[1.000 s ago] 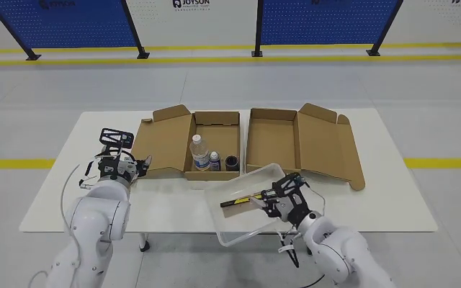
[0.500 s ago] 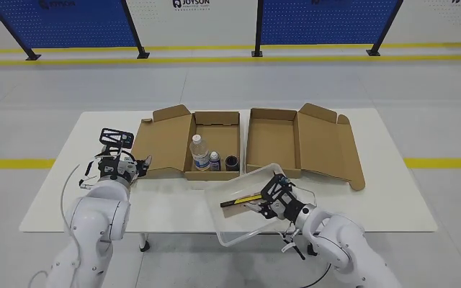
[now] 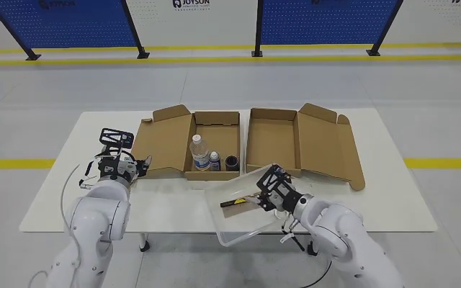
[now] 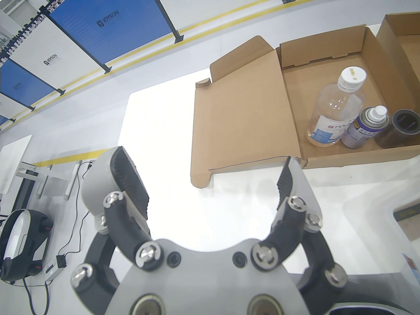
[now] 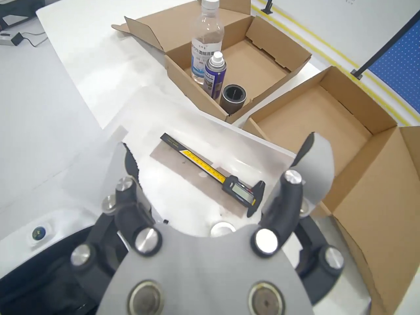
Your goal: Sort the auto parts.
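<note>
Your right gripper (image 5: 220,147) hangs spread wide above the caliper (image 5: 213,173) in the clear tray (image 5: 170,106); left gripper (image 4: 203,162) likewise spread

In the left box (image 3: 220,137), a bottle (image 3: 197,153), a spray can (image 3: 214,160) and a dark cylinder (image 3: 231,163) stand in a row against the near wall. Its far half is bare floor. The right box (image 3: 272,144) offers bare floor, reachable from above. The tray (image 3: 227,237) walls ring the caliper (image 3: 241,199), with the right gripper (image 3: 265,190) spread above. Bare table (image 3: 166,201) lies left of the tray.
</note>
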Controlling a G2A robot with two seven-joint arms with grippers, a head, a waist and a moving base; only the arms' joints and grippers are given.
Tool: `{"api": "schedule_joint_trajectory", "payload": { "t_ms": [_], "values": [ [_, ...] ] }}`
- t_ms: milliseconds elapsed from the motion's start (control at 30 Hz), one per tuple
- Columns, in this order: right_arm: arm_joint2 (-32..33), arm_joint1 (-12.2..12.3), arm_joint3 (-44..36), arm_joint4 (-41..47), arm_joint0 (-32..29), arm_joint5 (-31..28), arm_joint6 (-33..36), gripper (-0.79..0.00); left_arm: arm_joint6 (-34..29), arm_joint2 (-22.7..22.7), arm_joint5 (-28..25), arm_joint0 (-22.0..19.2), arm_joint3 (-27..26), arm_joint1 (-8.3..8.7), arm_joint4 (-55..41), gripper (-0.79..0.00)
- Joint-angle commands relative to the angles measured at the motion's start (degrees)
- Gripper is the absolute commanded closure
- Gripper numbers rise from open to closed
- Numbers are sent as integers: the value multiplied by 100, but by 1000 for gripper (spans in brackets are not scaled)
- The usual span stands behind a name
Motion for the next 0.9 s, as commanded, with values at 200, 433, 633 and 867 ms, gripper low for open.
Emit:
{"api": "schedule_joint_trajectory", "payload": {
  "t_ms": [200,433,633,867],
  "values": [
    [-208,-16,39,865,1160,-179,2887,-785,0,0,0,0,0,0,0,-785],
    [-532,25,482,1324,1943,-388,4082,-785,0,0,0,0,0,0,0,-785],
    [-1086,183,1091,1602,2387,-627,3843,-785,0,0,0,0,0,0,0,-785],
    [-1122,195,1126,1629,2414,-651,3819,-785,0,0,0,0,0,0,0,-785]
  ]
}}
